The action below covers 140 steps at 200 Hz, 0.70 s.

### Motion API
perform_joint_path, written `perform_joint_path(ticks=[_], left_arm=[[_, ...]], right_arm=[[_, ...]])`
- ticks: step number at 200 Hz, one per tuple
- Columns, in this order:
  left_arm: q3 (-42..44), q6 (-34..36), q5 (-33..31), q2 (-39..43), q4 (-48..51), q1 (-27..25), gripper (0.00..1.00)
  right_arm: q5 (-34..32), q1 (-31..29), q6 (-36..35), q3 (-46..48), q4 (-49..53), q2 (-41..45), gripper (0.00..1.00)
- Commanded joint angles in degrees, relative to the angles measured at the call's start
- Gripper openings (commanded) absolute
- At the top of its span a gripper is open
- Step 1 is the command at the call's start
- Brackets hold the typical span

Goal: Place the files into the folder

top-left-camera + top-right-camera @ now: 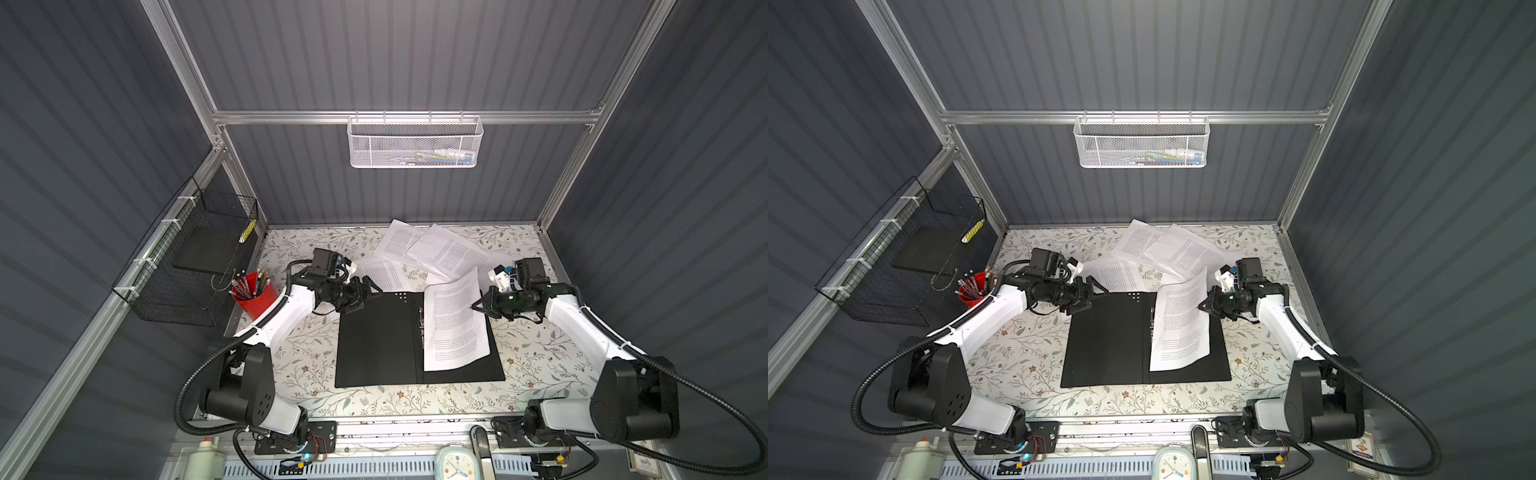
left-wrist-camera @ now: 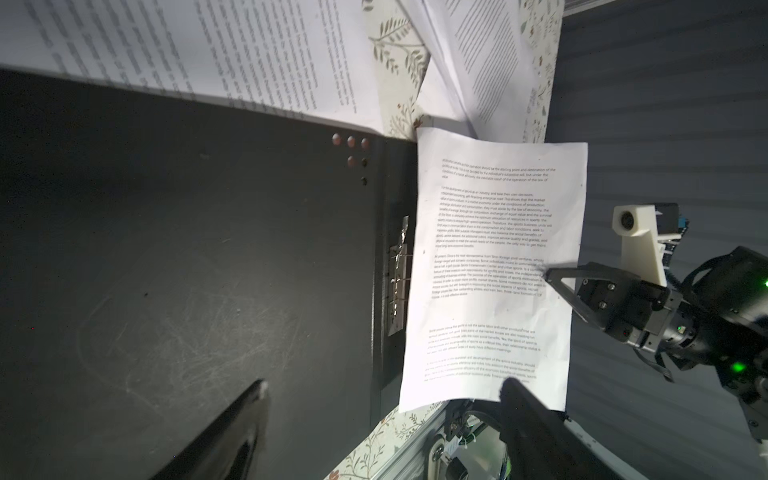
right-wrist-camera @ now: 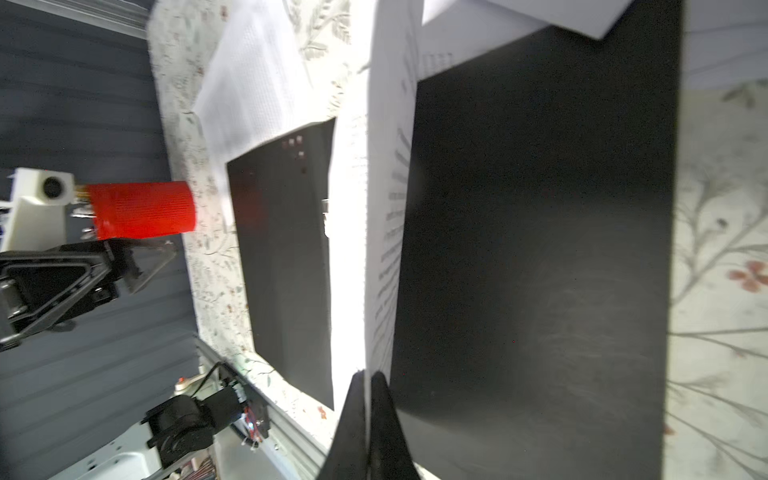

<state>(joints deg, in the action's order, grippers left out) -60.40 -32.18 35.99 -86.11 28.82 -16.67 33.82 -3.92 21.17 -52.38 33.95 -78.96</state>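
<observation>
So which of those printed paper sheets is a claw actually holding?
The white printed sheet over the right half of the open black folder: the right claw pinches its edge. The other sheets lie loose on the floral table behind.

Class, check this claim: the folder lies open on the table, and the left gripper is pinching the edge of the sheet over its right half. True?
No: the right gripper pinches that sheet, as the right wrist view shows. The folder does lie open on the table.
</observation>
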Motion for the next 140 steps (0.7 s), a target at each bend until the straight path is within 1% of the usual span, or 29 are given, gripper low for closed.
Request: perform_joint_path(ticks=[1, 30, 62, 78, 101, 140], left_arm=[[1.4, 3.1, 3.1, -1.2, 0.9, 0.3, 0.87], [2.1, 4.8, 2.5, -0.6, 2.0, 0.3, 0.88], [3.4, 5.2, 1.7, 0.1, 1.5, 0.3, 0.88], [4.0, 5.2, 2.1, -0.5, 0.9, 0.3, 0.88], [4.2, 5.1, 2.4, -1.2, 0.6, 0.3, 0.88], [4.1, 5.2, 2.1, -1.3, 0.6, 0.3, 0.9]], right_arm=[[-6.6, 0.5, -5.1, 2.0, -0.1, -3.5, 0.0], [-8.3, 0.4, -8.1, 3.4, -2.8, -2.8, 0.0], [-10.6, 0.5, -10.1, 3.1, -1.7, -2.3, 0.0], [-8.9, 0.5, -9.9, 3.3, -2.9, -3.1, 0.0], [-8.8, 0.5, -9.5, 3.1, -3.0, -4.7, 0.0], [-5.6, 0.5, -8.6, 4.3, -5.0, -5.1, 0.0]])
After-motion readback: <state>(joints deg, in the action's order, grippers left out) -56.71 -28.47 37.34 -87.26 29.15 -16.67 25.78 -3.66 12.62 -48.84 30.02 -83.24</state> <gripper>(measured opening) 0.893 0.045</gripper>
